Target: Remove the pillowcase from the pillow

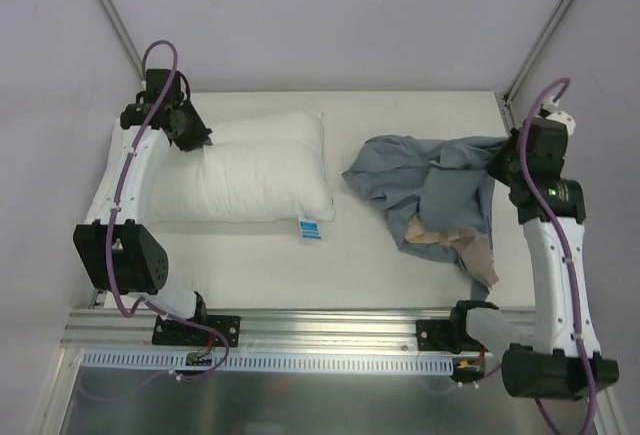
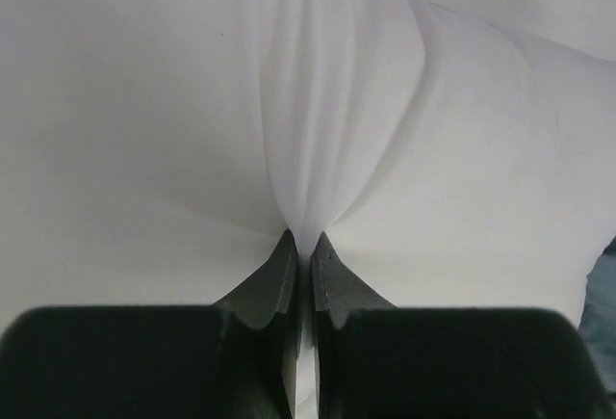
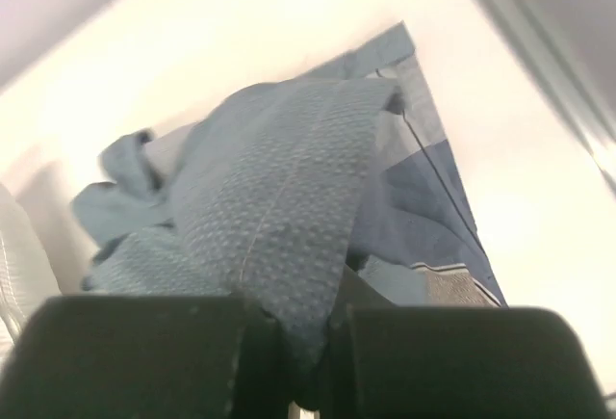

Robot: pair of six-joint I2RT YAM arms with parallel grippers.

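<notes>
The white pillow (image 1: 255,170) lies bare on the left half of the table, its blue-and-white tag (image 1: 309,228) at the near right corner. My left gripper (image 1: 192,137) is shut on a pinch of the pillow's fabric (image 2: 300,149) on its upper face; the left gripper (image 2: 300,246) shows its jaws closed on the fold. The grey-blue pillowcase (image 1: 430,190) lies crumpled on the right, fully apart from the pillow, a paler tan inner patch (image 1: 445,235) showing. My right gripper (image 1: 505,165) is shut on the pillowcase (image 3: 279,197) at its right end; the right gripper (image 3: 313,327) has cloth between its fingers.
The white table (image 1: 400,275) ends at a metal rail (image 1: 320,330) along the near edge. Frame posts rise at the back left (image 1: 110,15) and back right (image 1: 545,30). Grey walls enclose the table.
</notes>
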